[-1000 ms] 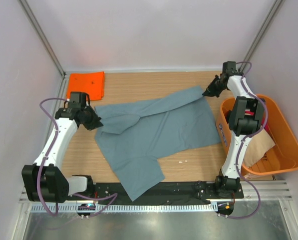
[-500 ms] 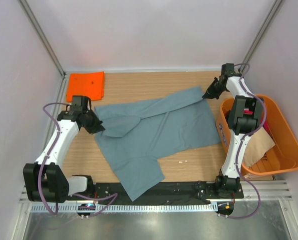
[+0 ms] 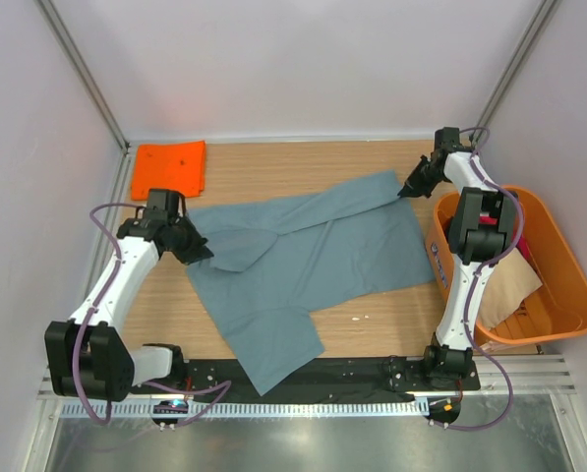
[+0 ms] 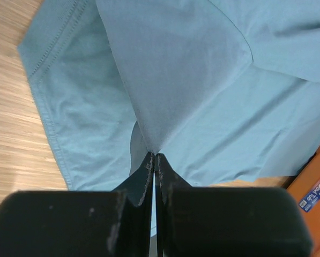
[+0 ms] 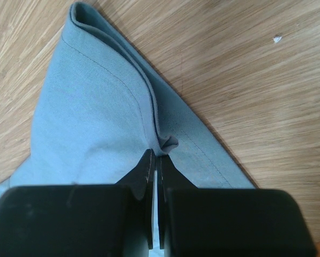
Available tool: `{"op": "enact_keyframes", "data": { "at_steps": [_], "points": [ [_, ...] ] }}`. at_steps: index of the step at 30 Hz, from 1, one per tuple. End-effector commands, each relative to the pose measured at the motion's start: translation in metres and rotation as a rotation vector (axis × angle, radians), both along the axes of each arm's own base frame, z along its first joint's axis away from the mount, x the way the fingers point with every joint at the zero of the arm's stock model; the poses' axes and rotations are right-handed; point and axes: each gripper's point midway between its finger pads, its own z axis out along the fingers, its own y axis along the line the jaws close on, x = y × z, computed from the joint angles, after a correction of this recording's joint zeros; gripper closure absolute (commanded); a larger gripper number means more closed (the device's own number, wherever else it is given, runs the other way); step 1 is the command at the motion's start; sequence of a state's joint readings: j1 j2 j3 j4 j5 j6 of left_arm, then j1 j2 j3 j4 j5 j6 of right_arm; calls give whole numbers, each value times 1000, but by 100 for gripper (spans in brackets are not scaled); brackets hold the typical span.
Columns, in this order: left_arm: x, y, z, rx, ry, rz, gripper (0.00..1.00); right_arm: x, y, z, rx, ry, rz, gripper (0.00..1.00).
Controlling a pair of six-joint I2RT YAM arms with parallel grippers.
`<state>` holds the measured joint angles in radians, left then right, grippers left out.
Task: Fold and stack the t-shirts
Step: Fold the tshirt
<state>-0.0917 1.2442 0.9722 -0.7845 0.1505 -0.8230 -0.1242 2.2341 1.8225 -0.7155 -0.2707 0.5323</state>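
Note:
A large grey-blue t-shirt (image 3: 313,261) lies spread across the wooden table, with one sleeve hanging over the near edge. My left gripper (image 3: 203,254) is shut on a fold of its left side, and the cloth (image 4: 170,80) rises in a taut tent from the closed tips (image 4: 155,156). My right gripper (image 3: 405,189) is shut on the shirt's far right corner, where a doubled hem (image 5: 149,115) bunches at the tips (image 5: 157,154). A folded bright orange t-shirt (image 3: 169,167) lies flat at the far left corner.
An orange plastic tub (image 3: 578,285) stands at the right edge with beige (image 3: 507,285) and red cloth inside; its corner with a blue label (image 4: 316,190) shows in the left wrist view. Frame posts rise at both back corners. A white speck (image 5: 277,38) lies on the wood.
My left gripper has carried its fold of the grey-blue shirt rightward and toward the near edge, laying it further over the shirt's body. The right gripper has shifted only slightly.

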Motion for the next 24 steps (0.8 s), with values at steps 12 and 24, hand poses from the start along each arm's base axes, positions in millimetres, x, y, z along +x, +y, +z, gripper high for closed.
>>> {"op": "enact_keyframes", "data": {
  "at_steps": [12,24],
  "points": [
    [-9,3,9,17,-29,39,100,3,-1,-2,-29,-5,17,96],
    [5,37,21,227,-95,18,39,26,-13,46,-230,-120,74,58]
  ]
}}
